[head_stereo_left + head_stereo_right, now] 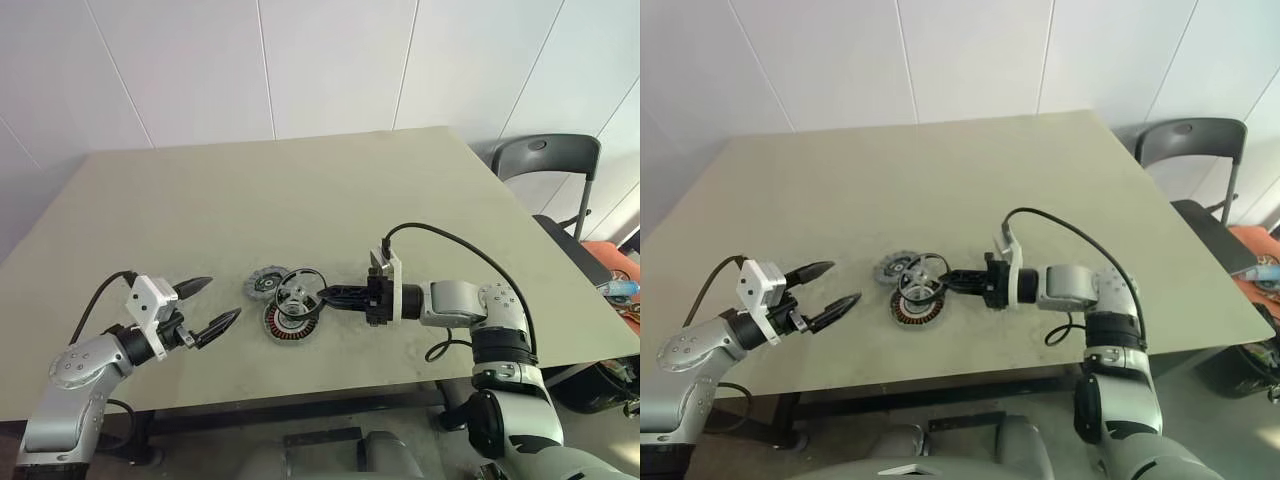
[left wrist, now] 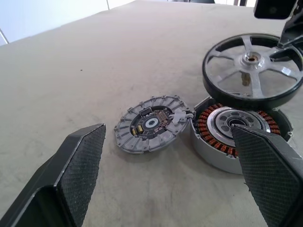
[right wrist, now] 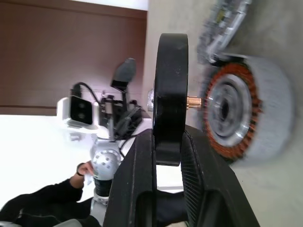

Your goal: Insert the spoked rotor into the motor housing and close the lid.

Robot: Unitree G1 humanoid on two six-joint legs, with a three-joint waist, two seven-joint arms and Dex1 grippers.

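You're in a lab or test room, not a home. A bare grey-green table (image 1: 300, 190) stands against plain white panelled walls (image 1: 250, 60). A dark folding chair (image 1: 545, 160) sits at the far right corner. Motor parts (image 1: 285, 305) lie loose on the tabletop. The right wrist view catches a person's dark sleeve (image 3: 33, 203) beside the robot.

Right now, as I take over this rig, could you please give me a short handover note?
Right gripper: shut on the spoked rotor, holding it by the rim just above the motor housing, shaft pointing at the centre bearing.
Left gripper: open, holding nothing, apart from the parts.
Lid: flat on the table, right beside the housing.
Done: rotor picked up and brought over the housing.
Left: seat the rotor, release, fit the lid.
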